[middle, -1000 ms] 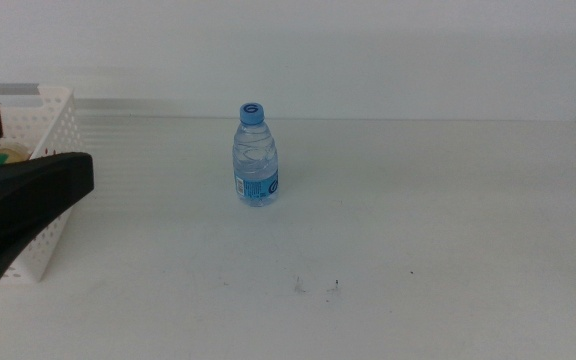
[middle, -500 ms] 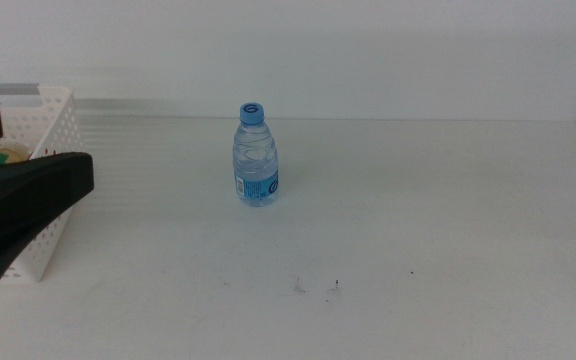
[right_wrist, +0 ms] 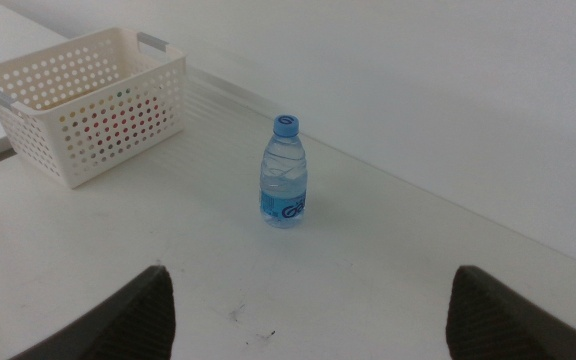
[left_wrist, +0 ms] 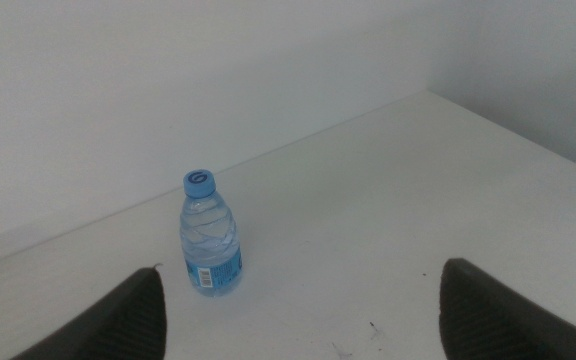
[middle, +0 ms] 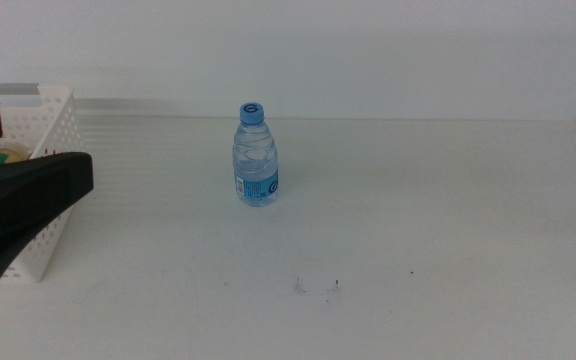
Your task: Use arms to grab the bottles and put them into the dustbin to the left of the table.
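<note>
A small clear water bottle (middle: 256, 155) with a blue cap and blue label stands upright on the white table (middle: 418, 200), left of centre. It also shows in the left wrist view (left_wrist: 209, 234) and the right wrist view (right_wrist: 285, 172). The white perforated dustbin (middle: 52, 118) stands at the table's left edge and shows in the right wrist view (right_wrist: 88, 105). My left gripper (middle: 43, 150) is open and empty high above the table, well left of the bottle; its jaws stand wide apart in the left wrist view (left_wrist: 303, 270). My right gripper (right_wrist: 310, 270) is open and empty, outside the middle view.
A bit of green and yellow (middle: 0, 155) shows inside the dustbin, mostly hidden by my left gripper's fingers. Red and yellowish tints show through the dustbin's holes (right_wrist: 108, 130). A few dark specks (middle: 333, 287) mark the table's front. A white wall stands behind the table.
</note>
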